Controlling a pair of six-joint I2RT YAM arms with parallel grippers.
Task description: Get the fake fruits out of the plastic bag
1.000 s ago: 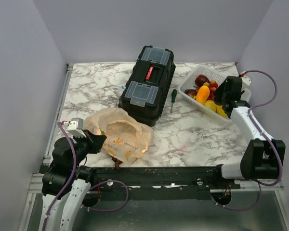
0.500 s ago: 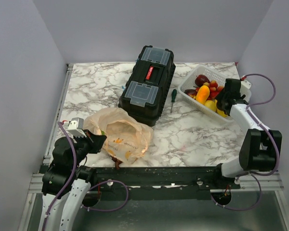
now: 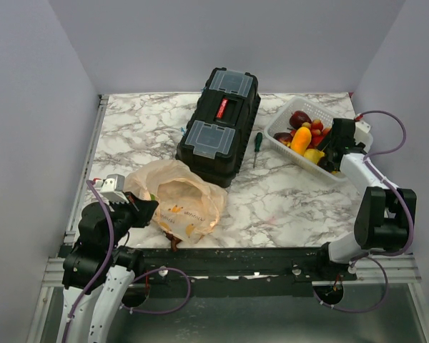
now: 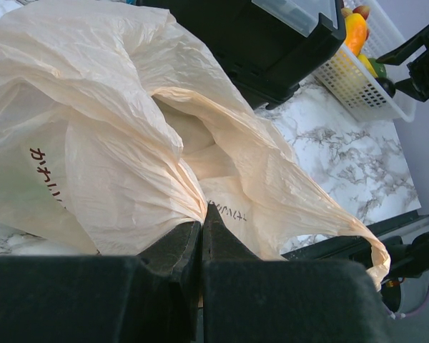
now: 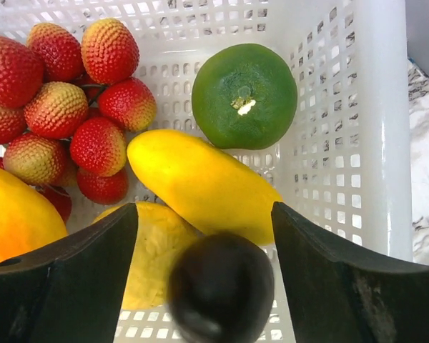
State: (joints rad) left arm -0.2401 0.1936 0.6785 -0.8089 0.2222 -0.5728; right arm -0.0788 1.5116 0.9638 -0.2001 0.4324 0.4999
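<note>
Right claw just spread wider over white basket, dark purple fruit loose between its jaws, joining other fake fruits | left claw clenched on plastic bag, near-left on table | I'd check bag for leftovers next.

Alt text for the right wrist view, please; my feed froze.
The right gripper hangs open over the white basket, a blurred dark fruit between its jaws, touching neither. Below lie a green fruit, yellow fruits and a red-yellow cluster.

Open lane across near-right table
The plastic bag fills near left, toolbox the middle; a screwdriver lies between it and the far-right basket.
</note>
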